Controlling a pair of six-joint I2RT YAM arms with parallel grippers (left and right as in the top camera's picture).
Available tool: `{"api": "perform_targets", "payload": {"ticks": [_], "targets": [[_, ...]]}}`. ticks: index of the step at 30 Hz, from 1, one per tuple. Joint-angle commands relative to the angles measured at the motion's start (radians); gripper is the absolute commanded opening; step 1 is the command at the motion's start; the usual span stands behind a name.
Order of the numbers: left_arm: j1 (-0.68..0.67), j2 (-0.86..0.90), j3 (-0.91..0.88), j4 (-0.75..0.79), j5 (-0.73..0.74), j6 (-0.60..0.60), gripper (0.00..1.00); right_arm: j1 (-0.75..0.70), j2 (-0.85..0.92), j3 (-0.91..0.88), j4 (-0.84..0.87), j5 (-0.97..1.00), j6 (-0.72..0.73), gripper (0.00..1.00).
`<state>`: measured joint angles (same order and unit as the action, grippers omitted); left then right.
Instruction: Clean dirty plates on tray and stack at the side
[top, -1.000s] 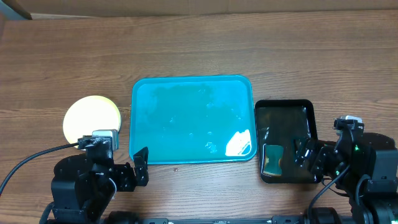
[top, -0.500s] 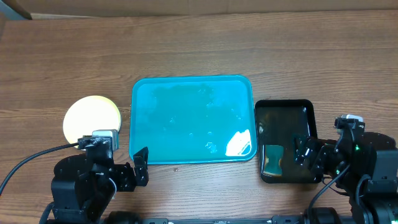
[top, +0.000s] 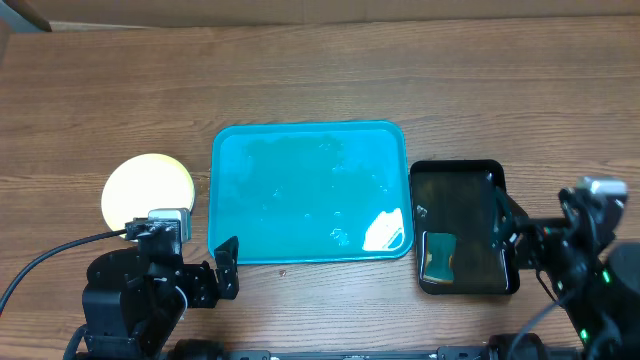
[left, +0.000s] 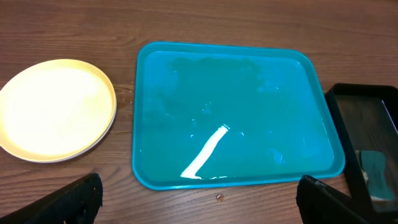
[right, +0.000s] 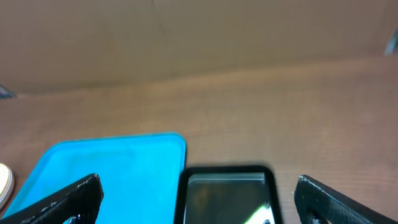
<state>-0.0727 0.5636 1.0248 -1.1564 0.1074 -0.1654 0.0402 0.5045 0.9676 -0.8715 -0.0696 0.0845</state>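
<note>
The turquoise tray (top: 310, 150) lies in the middle of the table with nothing on it; it also shows in the left wrist view (left: 236, 93) and the right wrist view (right: 112, 168). A clean pale yellow-green plate (top: 148, 190) sits on the wood left of the tray, and shows in the left wrist view (left: 56, 109). I cannot tell whether other plates lie under it. No white plate shows. My left gripper (top: 228, 268) (left: 199, 205) is open and empty at the tray's near left corner. My right gripper (top: 510, 235) (right: 199, 202) is open and empty at the black tray's right side.
A smaller black tray (top: 460, 180) stands right of the turquoise one and holds a green sponge (top: 438, 255). It also shows in the left wrist view (left: 367, 99) and the right wrist view (right: 227, 177). A small crumb (left: 219, 198) lies on the wood before the tray.
My right arm has drawn back to the right, off the near part of the black tray. The left arm, plate and trays have not moved.
</note>
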Motion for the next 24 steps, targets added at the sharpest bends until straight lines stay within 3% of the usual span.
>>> {"api": "perform_targets", "payload": {"ticks": [1, 16, 24], "targets": [[-0.006, -0.002, -0.010, 0.001, -0.011, -0.018, 1.00, 0.005, -0.083, -0.039, 0.050, 0.028, -0.063, 1.00], [-0.006, -0.002, -0.010, 0.001, -0.011, -0.018, 1.00, 0.005, -0.439, -0.643, 0.755, -0.014, -0.060, 1.00], [-0.006, -0.002, -0.010, 0.001, -0.011, -0.018, 1.00, 0.004, -0.502, -0.867, 0.900, -0.001, -0.063, 1.00]]}}
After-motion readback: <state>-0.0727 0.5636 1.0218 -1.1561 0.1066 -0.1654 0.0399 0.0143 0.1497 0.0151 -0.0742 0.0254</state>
